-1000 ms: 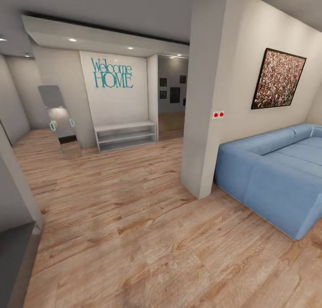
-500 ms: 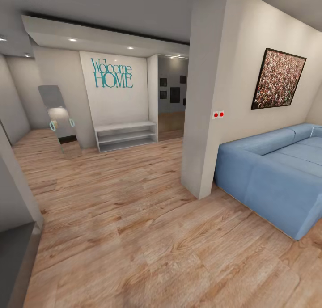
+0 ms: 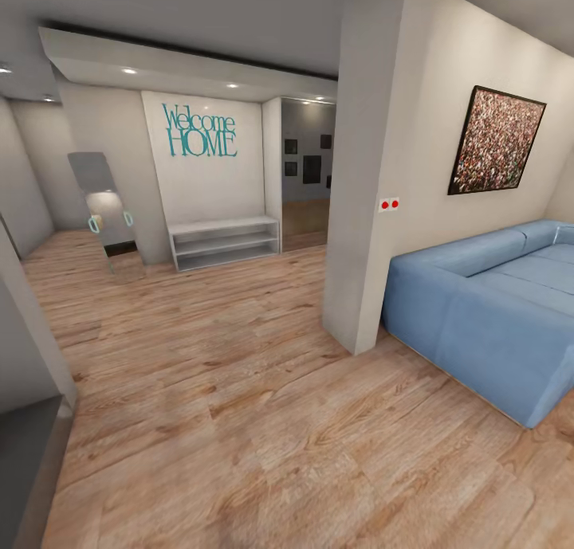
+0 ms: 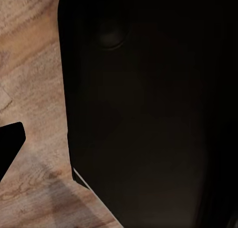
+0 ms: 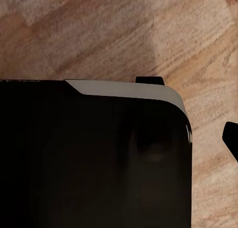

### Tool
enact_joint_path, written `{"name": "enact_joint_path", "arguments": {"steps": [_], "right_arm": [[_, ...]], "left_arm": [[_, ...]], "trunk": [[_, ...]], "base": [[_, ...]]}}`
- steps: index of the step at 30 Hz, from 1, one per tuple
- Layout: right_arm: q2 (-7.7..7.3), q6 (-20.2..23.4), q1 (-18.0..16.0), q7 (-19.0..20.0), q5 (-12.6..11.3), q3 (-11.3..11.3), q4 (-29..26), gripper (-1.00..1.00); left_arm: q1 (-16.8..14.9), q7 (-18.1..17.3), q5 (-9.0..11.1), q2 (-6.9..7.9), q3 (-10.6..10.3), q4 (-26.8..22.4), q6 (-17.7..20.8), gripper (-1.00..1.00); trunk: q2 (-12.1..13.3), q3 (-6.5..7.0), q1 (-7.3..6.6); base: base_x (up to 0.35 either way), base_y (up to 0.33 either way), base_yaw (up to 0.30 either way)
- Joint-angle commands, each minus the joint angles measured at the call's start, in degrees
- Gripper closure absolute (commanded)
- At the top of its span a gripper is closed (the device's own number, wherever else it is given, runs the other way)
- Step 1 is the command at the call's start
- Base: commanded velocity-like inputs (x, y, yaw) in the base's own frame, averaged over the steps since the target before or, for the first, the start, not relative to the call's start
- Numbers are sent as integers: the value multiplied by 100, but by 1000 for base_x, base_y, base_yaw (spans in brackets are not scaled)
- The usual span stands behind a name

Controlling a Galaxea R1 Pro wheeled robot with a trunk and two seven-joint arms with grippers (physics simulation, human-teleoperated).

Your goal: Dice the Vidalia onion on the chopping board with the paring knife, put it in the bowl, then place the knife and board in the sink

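We face a living room, blue sofa [image 3: 494, 310] beside white pillar [image 3: 375, 174]; both our hands are empty; risk: clipping that pillar en route to the kitchen.

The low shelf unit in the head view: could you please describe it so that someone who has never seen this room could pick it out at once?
Start at the white wall panel with the teal "Welcome HOME" lettering at the far end of the wooden floor. Directly beneath it, against the wall, stands the low shelf unit. It is white and open-fronted with horizontal tiers, unlike the tall mirror leaning to its left and the blue sofa at the right.
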Motion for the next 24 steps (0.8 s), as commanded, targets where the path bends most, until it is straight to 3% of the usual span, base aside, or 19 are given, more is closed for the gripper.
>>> {"name": "enact_joint_path", "arguments": {"steps": [1, 7, 16, 24], "right_arm": [[1, -15, -1, -2, -3, 0, 0, -100], [1, -18, -1, -1, -7, -1, 0, -100], [15, -54, -1, -1, -18, -15, -63, -100], [-36, -234, -1, -8, -9, -13, -1062, -100]], "left_arm": [[-1, -1, 3, -3, 2, -6, -1, -100], [-1, -1, -3, 6, 3, -197, -1, -100], [-1, 1, 2, 137, 11, -1015, -1, -100], [-1, 7, 3, 268, 19, -1955, -1, -100]], "trunk": [[-2, -4, 0], [-2, -4, 0], [-2, -4, 0], [-2, -4, 0]], "base": [[0, 0, 0], [0, 0, 0], [0, 0, 0], [0, 0, 0]]}}
